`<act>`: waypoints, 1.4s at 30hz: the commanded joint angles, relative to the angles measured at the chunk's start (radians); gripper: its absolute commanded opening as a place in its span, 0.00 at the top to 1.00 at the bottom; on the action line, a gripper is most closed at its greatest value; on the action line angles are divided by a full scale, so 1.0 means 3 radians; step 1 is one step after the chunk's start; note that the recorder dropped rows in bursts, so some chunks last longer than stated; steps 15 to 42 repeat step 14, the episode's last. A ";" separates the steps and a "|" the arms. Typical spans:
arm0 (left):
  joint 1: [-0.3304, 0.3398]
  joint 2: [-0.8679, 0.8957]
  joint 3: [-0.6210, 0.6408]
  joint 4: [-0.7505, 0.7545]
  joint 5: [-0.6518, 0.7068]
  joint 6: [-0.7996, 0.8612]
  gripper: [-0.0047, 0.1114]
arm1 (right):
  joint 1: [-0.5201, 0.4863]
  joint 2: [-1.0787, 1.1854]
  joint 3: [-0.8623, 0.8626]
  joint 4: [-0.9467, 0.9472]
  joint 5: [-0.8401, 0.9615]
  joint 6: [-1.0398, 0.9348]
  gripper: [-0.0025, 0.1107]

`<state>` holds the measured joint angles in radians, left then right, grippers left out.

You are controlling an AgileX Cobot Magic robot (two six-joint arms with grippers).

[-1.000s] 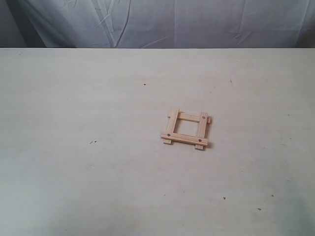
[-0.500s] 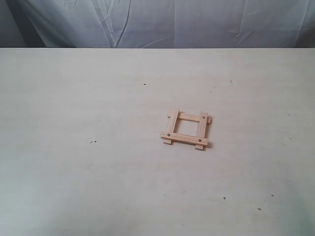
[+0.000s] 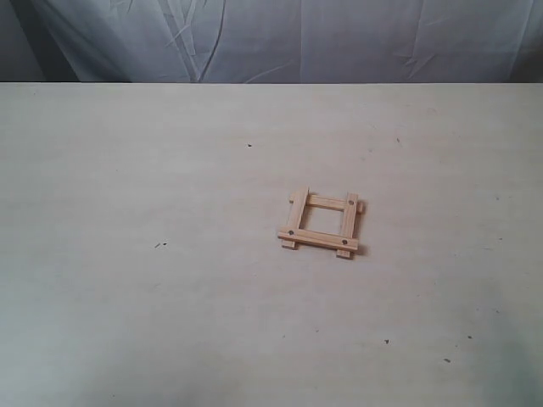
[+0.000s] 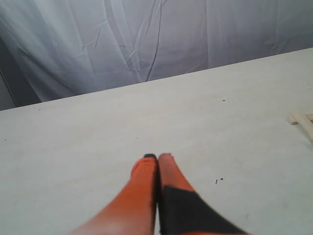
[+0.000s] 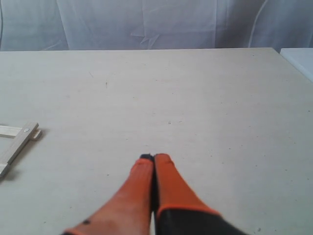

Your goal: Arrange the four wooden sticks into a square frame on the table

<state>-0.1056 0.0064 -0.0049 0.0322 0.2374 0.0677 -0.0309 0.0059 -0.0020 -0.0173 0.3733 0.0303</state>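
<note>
The four wooden sticks lie crossed at their ends as a small square frame (image 3: 321, 223) on the table (image 3: 170, 280), right of centre in the exterior view, with dark dots at the corners. A corner of the frame (image 4: 304, 120) shows at the edge of the left wrist view, and another corner (image 5: 17, 139) at the edge of the right wrist view. My left gripper (image 4: 157, 156) is shut with nothing between its orange fingers, well apart from the frame. My right gripper (image 5: 154, 157) is also shut and empty, away from the frame. Neither arm appears in the exterior view.
A wrinkled grey-white cloth (image 3: 280, 38) hangs behind the table's far edge. A few small dark specks (image 3: 159, 246) dot the pale surface. A white edge (image 5: 299, 58) shows beyond the table's corner in the right wrist view.
</note>
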 commanded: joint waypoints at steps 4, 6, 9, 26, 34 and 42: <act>0.0014 -0.0021 0.0016 0.0021 0.0005 -0.0013 0.96 | 0.0005 -0.0020 0.0007 0.0009 -0.0039 0.0003 0.98; 0.0014 -0.0021 0.0016 0.0021 0.0005 -0.0013 0.96 | 0.0005 -0.0020 0.0007 0.0009 -0.0039 0.0003 0.98; 0.0014 -0.0021 0.0016 0.0021 0.0005 -0.0013 0.96 | 0.0005 -0.0020 0.0007 0.0009 -0.0039 0.0003 0.98; 0.0014 -0.0021 0.0016 0.0101 0.0004 -0.0013 0.96 | 0.0005 -0.0020 0.0007 0.0009 -0.0039 0.0003 0.98; 0.0014 -0.0021 0.0016 0.0101 0.0004 -0.0013 0.96 | 0.0005 -0.0020 0.0007 0.0009 -0.0039 0.0003 0.98; 0.0014 -0.0021 0.0016 0.0101 0.0004 -0.0013 0.96 | 0.0005 -0.0020 0.0007 0.0009 -0.0039 0.0003 0.98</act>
